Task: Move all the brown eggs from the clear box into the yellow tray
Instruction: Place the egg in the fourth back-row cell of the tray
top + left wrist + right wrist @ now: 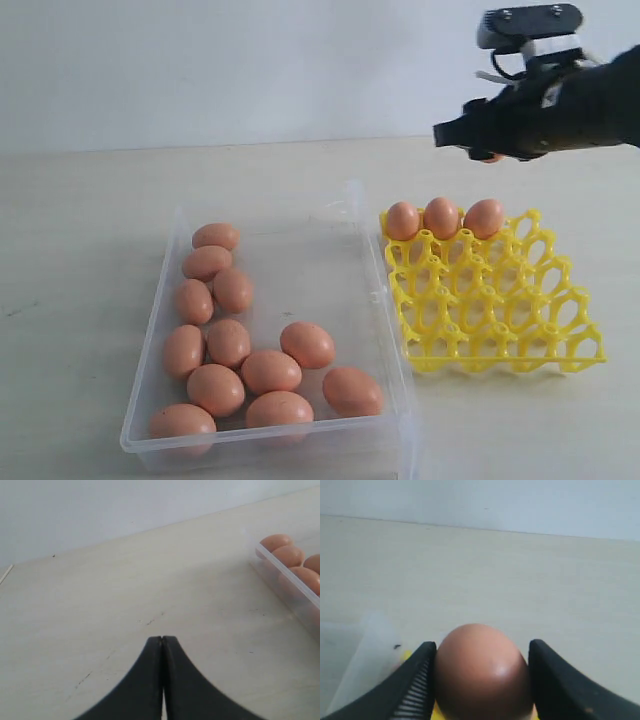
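The right end effector (481,644) grips one egg (482,675) between its two fingers, in the air above the 12 o'clock edge of the tray (500,320). Three eggs (441,217) sit in the tray's 12 o'clock row. The box (150,330) lies on the table (80,250) at the tray's 9 o'clock, just beside it, with twelve eggs (228,342) loose inside. The left end effector (162,640) is fully closed on nothing, over bare table beside the box.
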Controlling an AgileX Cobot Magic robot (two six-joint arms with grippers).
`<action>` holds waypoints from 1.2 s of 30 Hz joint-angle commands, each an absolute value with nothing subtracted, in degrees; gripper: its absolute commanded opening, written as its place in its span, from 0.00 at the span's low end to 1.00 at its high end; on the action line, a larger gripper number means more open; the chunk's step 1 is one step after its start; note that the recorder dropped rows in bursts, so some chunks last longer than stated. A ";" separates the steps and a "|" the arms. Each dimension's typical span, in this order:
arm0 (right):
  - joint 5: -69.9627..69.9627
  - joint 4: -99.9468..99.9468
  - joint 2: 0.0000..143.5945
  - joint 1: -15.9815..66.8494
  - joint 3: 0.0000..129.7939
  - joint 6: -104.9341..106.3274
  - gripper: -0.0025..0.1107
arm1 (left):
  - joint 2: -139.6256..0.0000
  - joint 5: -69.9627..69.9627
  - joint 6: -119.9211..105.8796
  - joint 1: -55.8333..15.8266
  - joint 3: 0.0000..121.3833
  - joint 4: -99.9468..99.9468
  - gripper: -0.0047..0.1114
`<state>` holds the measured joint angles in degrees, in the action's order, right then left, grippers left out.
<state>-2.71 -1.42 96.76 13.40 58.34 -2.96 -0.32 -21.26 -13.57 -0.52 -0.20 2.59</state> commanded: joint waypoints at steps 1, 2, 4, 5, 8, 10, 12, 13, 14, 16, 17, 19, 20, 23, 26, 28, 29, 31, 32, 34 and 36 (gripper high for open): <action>4.30 -1.44 97.31 7.82 55.49 -5.18 0.02 | 0.00 -20.84 -13.55 -0.67 0.00 2.84 0.04; 4.83 -1.33 97.98 6.80 55.38 -5.93 0.02 | 0.00 -20.84 -13.55 -0.67 0.00 2.84 0.04; 5.11 -1.24 99.61 5.09 55.38 -7.71 0.02 | 0.00 -20.84 -13.55 -0.67 0.00 2.84 0.04; 5.31 -1.24 100.34 4.55 55.38 -8.18 0.02 | 0.00 -20.84 -13.55 -0.67 0.00 2.84 0.04; 6.52 -1.24 103.10 3.68 55.38 -8.62 0.02 | 0.00 -20.84 -13.55 -0.67 0.00 2.84 0.04; 7.43 -1.24 104.80 3.53 55.38 -8.62 0.02 | 0.00 -20.84 -13.55 -0.67 0.00 2.84 0.04; 7.95 -1.24 106.52 3.53 55.38 -8.62 0.02 | 0.00 -20.84 -13.55 -0.67 0.00 2.84 0.04; 8.18 -1.24 107.33 3.53 55.38 -8.94 0.02 | 0.00 -20.84 -13.55 -0.67 0.00 2.84 0.04; 8.45 -1.24 108.09 3.53 55.38 -9.21 0.02 | 0.00 -20.84 -13.55 -0.67 0.00 2.84 0.04; 8.75 -1.24 109.24 3.53 55.38 -9.68 0.02 | 0.00 -20.84 -13.55 -0.67 0.00 2.84 0.04; 8.96 -1.24 109.70 3.53 55.38 -9.64 0.02 | 0.00 -20.84 -13.55 -0.67 0.00 2.84 0.04; 9.18 -1.24 110.43 3.53 55.38 -9.64 0.02 | 0.00 -20.84 -13.55 -0.67 0.00 2.84 0.04; 9.85 -1.24 110.69 3.53 55.38 -9.64 0.02 | 0.00 -20.84 -13.55 -0.67 0.00 2.84 0.04; 11.87 -1.24 111.19 3.53 55.38 -9.64 0.08 | 0.00 -20.84 -13.55 -0.67 0.00 2.84 0.04; 12.63 -1.24 111.50 3.53 55.62 -9.64 0.20 | 0.00 -20.84 -13.55 -0.67 0.00 2.84 0.04; 12.41 -1.24 111.77 3.53 55.87 -9.71 0.31 | 0.00 -20.84 -13.55 -0.67 0.00 2.84 0.04; 12.41 -1.24 111.88 3.53 55.87 -10.10 0.35 | 0.00 -20.84 -13.55 -0.67 0.00 2.84 0.04; 12.41 -1.24 111.88 3.53 55.87 -10.69 0.41 | 0.00 -20.84 -13.55 -0.67 0.00 2.84 0.04; 12.41 -1.40 111.88 3.53 55.87 -10.69 0.43 | 0.00 -20.84 -13.55 -0.67 0.00 2.84 0.04; 12.41 -1.40 111.88 3.53 55.87 -10.69 0.45 | 0.00 -20.84 -13.55 -0.67 0.00 2.84 0.04; 12.28 -1.66 111.88 3.53 55.87 -10.69 0.47 | 0.00 -20.84 -13.55 -0.67 0.00 2.84 0.04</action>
